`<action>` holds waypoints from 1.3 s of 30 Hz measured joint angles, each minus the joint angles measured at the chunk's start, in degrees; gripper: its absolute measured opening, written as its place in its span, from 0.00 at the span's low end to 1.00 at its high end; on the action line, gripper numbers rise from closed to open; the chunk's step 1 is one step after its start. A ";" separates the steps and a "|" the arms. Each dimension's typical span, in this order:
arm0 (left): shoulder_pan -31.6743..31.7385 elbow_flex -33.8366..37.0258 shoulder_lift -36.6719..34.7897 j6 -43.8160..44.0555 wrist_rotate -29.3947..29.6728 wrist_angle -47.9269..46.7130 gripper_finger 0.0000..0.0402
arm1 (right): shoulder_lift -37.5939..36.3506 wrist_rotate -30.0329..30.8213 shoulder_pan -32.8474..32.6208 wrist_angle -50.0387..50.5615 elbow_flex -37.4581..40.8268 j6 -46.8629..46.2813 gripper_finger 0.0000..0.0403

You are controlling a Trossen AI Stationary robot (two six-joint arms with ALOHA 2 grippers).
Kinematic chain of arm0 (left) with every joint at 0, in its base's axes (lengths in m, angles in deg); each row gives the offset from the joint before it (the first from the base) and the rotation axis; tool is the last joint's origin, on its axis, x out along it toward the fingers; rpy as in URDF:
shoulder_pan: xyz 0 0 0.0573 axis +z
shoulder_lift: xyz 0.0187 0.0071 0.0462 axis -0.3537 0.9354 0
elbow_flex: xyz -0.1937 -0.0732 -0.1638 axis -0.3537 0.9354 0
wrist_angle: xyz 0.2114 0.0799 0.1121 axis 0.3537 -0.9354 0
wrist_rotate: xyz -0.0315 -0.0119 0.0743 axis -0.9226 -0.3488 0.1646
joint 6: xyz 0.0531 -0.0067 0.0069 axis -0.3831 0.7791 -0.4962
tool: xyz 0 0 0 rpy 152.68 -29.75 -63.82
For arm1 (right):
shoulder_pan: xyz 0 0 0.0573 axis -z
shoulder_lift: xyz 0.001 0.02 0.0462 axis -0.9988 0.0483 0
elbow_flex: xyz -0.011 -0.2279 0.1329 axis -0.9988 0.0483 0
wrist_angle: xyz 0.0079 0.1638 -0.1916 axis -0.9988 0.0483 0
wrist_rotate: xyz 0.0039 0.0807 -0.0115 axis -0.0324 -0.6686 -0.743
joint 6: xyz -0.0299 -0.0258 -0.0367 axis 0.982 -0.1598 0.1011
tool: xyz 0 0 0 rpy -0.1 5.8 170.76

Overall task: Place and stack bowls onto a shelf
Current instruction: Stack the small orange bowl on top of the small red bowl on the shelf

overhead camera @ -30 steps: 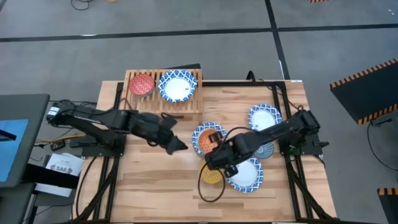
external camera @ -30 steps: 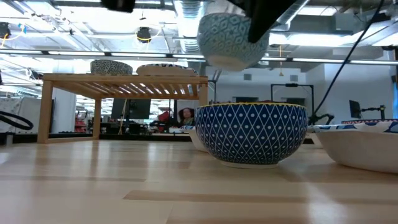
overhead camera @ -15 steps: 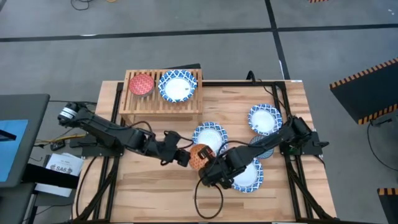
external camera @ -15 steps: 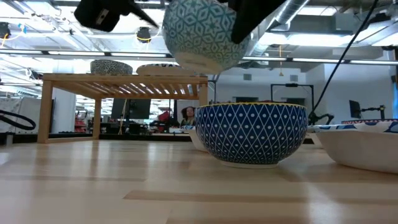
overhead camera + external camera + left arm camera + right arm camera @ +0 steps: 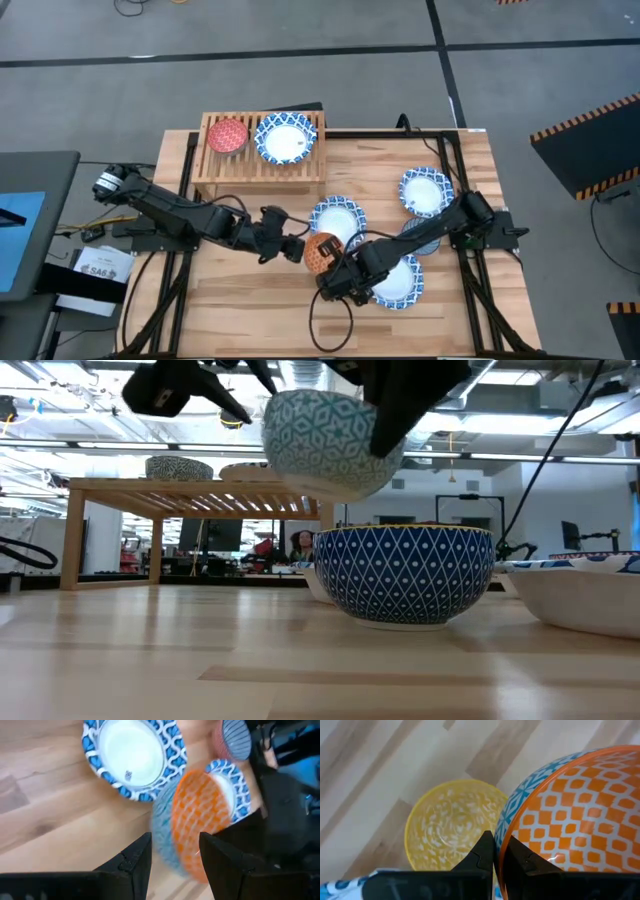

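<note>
We note the right gripper (image 5: 494, 854) clenched on the rim of an orange-lined, teal-patterned ceramic bowl (image 5: 321, 250), held above the butcher-block tabletop (image 5: 240, 300) mid-table. The left gripper (image 5: 172, 855), fingers spread, faces it. On the far-left slatted light-wood shelf (image 5: 300, 168) sit two bowls.

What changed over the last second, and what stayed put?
The right pincer, clamped on the orange bowl's rim, carried it from over a blue-and-white-rimmed bowl toward the left arm. The left pincer, open, reached in to meet it. The two bowls on the shelf and those on the table stayed put.
</note>
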 joint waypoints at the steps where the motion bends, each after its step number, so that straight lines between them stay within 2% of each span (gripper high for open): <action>1: 0.14 0.00 0.00 0.19 -0.07 0.30 0.37 | 0.00 0.13 0.04 -0.11 0.00 0.00 0.09; 8: 0.12 0.00 0.02 2.12 1.13 -2.13 0.37 | -0.13 1.40 1.82 -1.37 0.00 0.66 0.09; 20: 2.33 -0.02 6.67 5.05 -1.29 -0.55 0.37 | -0.13 1.19 2.27 -2.63 0.00 3.56 0.09; 24: 2.86 -0.02 6.54 4.96 -1.60 -0.59 0.31 | -0.13 1.25 2.27 -2.89 0.00 3.56 0.09; 27: 3.24 -0.02 6.54 4.38 -2.03 -1.01 0.19 | -0.15 1.79 2.27 -3.76 0.00 3.52 0.10; 30: 3.24 0.00 6.54 1.78 -1.48 -1.47 0.08 | -0.38 2.49 2.37 -4.09 0.00 2.33 0.17; 34: 3.38 0.00 6.51 0.84 -2.06 -1.19 0.06 | -0.39 2.29 2.23 -4.43 0.00 2.15 0.29; 39: 4.22 -0.02 6.32 -0.54 -2.53 -2.61 0.05 | -0.39 2.21 2.30 -3.83 0.00 2.31 0.38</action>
